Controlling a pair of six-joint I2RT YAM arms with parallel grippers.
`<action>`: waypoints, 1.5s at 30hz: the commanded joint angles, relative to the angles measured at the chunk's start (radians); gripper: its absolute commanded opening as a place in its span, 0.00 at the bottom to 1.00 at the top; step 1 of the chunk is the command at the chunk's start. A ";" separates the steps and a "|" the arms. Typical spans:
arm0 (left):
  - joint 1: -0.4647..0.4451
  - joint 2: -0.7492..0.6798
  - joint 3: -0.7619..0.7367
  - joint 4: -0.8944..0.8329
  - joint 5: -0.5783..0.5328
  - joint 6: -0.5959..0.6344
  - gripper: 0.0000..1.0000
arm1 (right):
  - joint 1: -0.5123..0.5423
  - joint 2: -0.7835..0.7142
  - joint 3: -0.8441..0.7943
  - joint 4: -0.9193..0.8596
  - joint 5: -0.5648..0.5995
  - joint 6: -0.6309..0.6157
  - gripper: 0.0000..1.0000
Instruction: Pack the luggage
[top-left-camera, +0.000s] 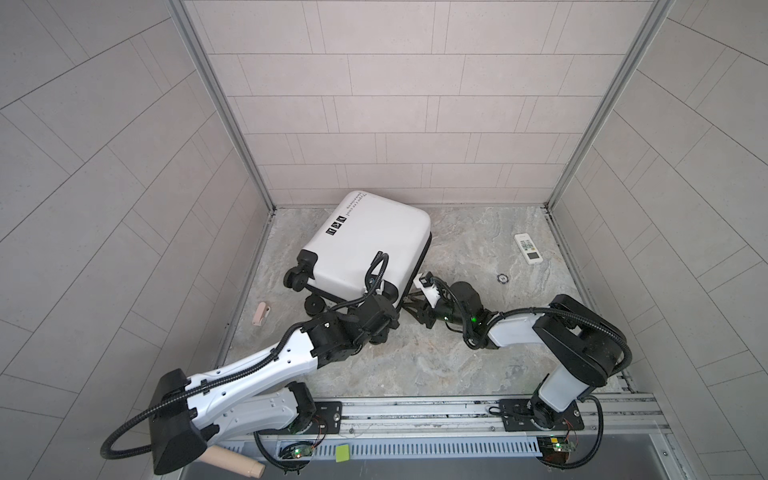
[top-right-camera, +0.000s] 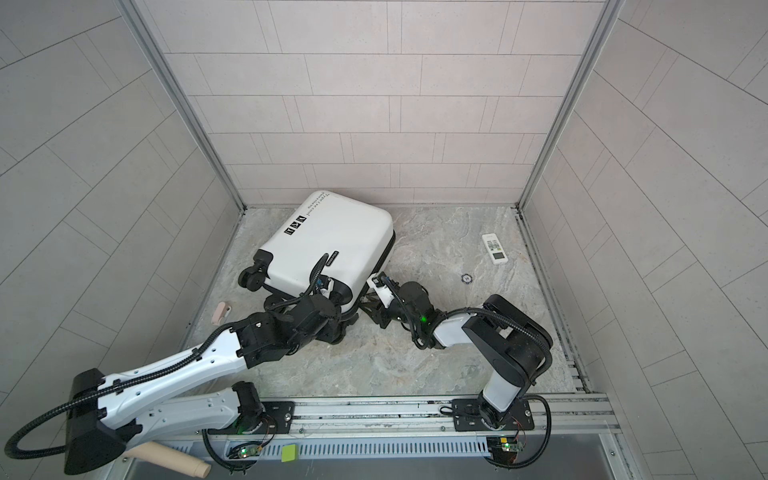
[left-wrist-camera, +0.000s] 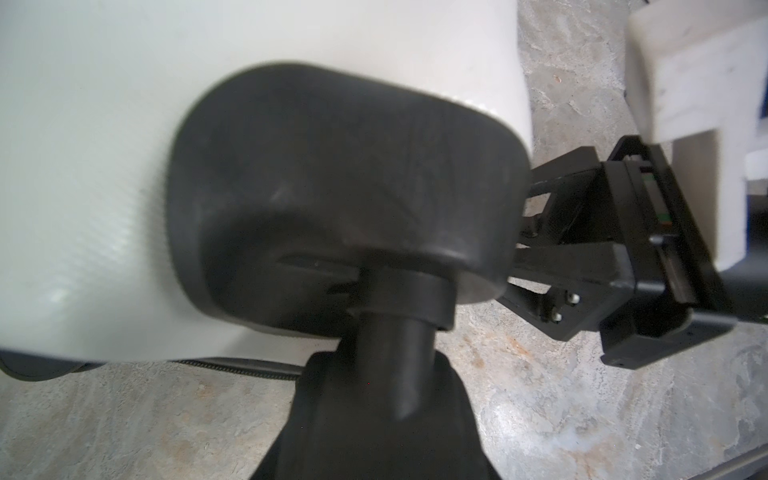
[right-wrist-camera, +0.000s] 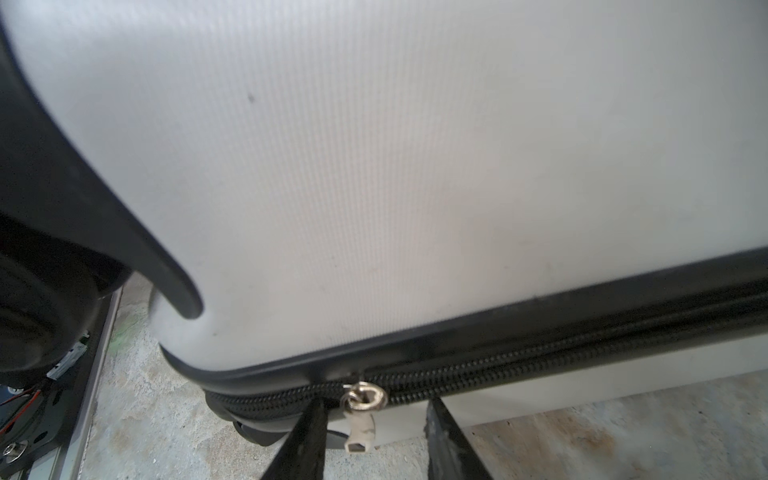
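The luggage (top-left-camera: 370, 241) (top-right-camera: 332, 241) is a small white hard-shell suitcase. It lies shut on the marble floor, with its black wheels toward the arms. My left gripper (left-wrist-camera: 374, 415) is at the near wheel corner, shut on a black wheel (left-wrist-camera: 386, 374) under its housing (left-wrist-camera: 340, 187). In both top views the wrist hides those fingers. My right gripper (right-wrist-camera: 374, 403) (top-left-camera: 409, 301) is at the black zipper band (right-wrist-camera: 540, 361). It is open, and the silver zipper pull (right-wrist-camera: 360, 432) hangs between its fingers, close to one of them.
A white remote (top-left-camera: 528, 248) lies at the far right of the floor, with a small round black disc (top-left-camera: 502, 278) nearer. A pink item (top-left-camera: 261, 312) sits just inside the floor's left edge. Tiled walls enclose three sides. A beige cylinder (top-left-camera: 237, 461) lies by the front rail.
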 joint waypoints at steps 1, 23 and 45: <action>0.029 0.011 0.015 -0.055 -0.115 -0.121 0.00 | 0.007 0.014 -0.020 0.007 0.013 -0.006 0.41; 0.029 0.013 0.031 -0.085 -0.118 -0.121 0.00 | 0.012 0.060 -0.021 0.073 0.035 0.018 0.46; 0.029 0.023 0.030 -0.071 -0.101 -0.129 0.00 | 0.031 0.085 0.020 0.146 0.124 0.064 0.44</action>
